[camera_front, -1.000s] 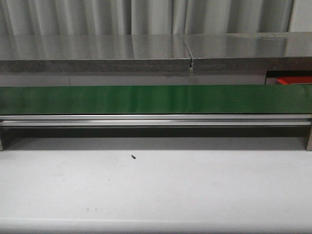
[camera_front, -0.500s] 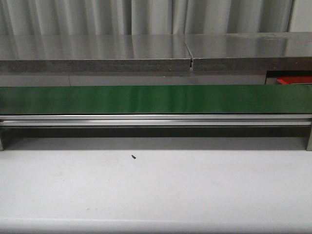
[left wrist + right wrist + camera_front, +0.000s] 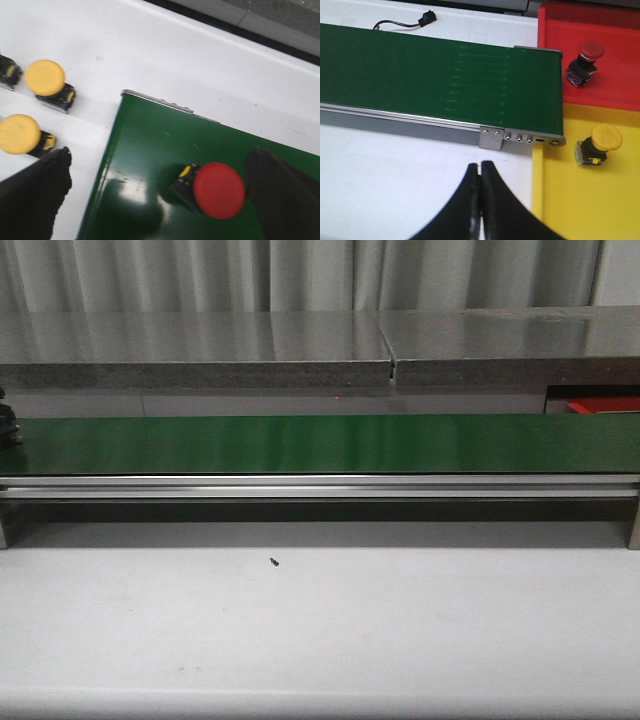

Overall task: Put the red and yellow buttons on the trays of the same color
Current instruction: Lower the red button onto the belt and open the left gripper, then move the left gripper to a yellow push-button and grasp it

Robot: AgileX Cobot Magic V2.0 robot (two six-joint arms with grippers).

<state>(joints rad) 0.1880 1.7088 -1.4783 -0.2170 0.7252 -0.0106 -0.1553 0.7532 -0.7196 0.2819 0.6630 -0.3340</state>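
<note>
My left gripper [image 3: 155, 200] hangs wide open over the green belt [image 3: 150, 165], a red button [image 3: 217, 190] lying between its fingers [image 3: 32, 195], both cropped at the frame edge. Two yellow buttons [image 3: 45, 77] wait on the table [image 3: 165, 55] nearby. My right gripper [image 3: 480, 200] is pressed closed, empty, beside the belt's end, near the red tray [image 3: 600, 85] and yellow tray [image 3: 570, 200], each holding a matching button.
</note>
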